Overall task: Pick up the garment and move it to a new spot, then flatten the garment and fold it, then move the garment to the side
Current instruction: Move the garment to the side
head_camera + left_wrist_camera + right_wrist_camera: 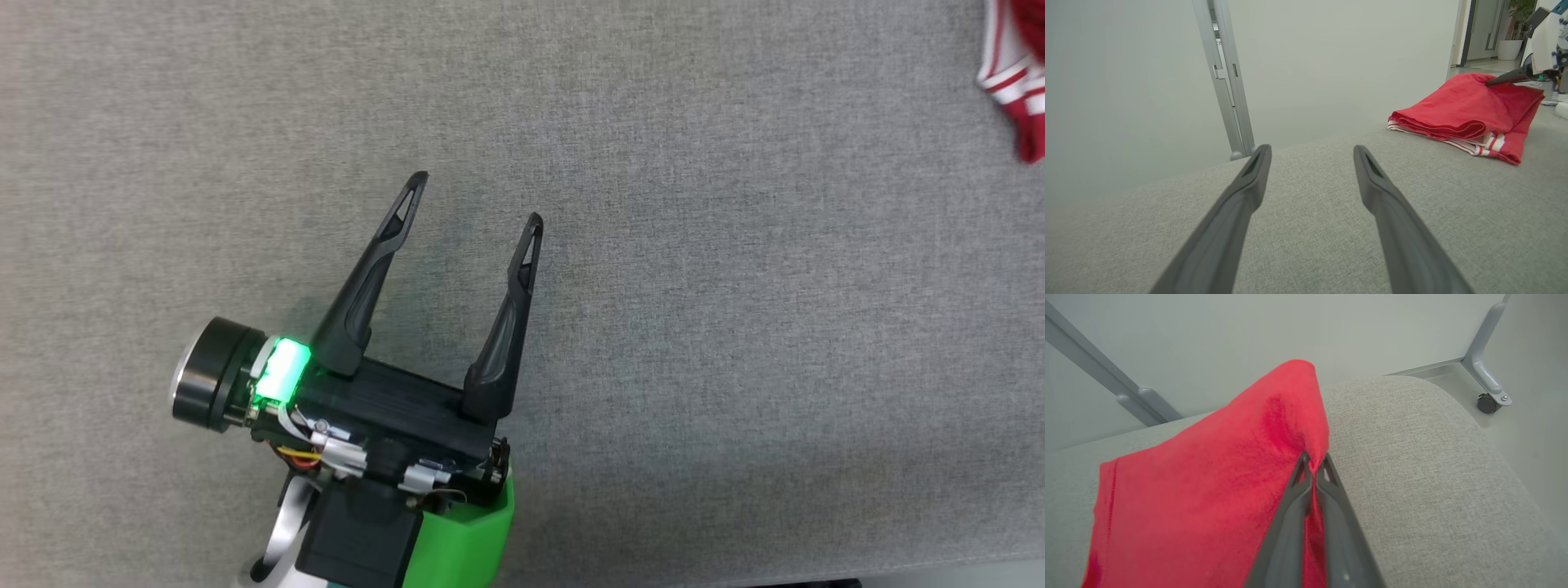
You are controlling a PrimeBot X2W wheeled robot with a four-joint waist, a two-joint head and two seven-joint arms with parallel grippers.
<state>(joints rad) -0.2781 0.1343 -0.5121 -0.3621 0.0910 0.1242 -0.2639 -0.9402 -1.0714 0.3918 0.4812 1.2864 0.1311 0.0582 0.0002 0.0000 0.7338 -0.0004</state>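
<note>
Garment (1208, 477) red, on grey cushion (1433, 477); right jaws clamped on it, left jaws apart.

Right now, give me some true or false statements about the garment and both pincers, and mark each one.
1. The right pincer is shut on the red garment. True.
2. The left pincer grips the garment too. False: it is open over the bare grey fabric surface, apart from the cloth.
3. The garment has white stripes along one edge. True.
4. The garment lies spread flat. False: it is bunched in folds, with a peak pinched up by the right pincer.
</note>
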